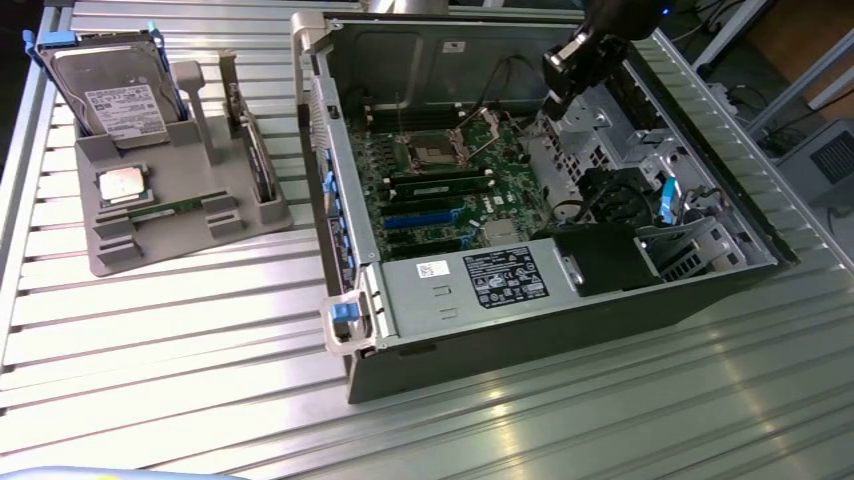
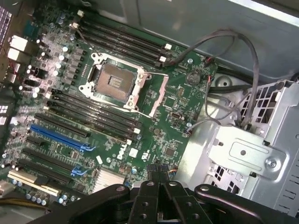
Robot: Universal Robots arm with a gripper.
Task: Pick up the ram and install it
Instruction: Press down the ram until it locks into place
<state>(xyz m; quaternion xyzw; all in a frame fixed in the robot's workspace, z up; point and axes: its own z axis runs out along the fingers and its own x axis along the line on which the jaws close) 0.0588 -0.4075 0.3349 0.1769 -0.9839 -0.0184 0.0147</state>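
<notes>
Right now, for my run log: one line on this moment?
claw: shut, empty, above green motherboard | slim green ram stick: lying in grey holder tray | open black computer case: on table

One open computer case (image 1: 534,330), one motherboard (image 2: 154,107), one empty CPU socket (image 2: 114,81), one grey holder tray (image 1: 187,235), one hard drive (image 1: 114,90), one CPU chip (image 1: 123,185), one ram stick (image 1: 180,208), one blue slot (image 2: 60,135)

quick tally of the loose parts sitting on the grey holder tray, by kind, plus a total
hard drive: 1
CPU chip: 1
ram stick: 1
expansion card: 1
total: 4
All sit on the grey holder tray.
</notes>
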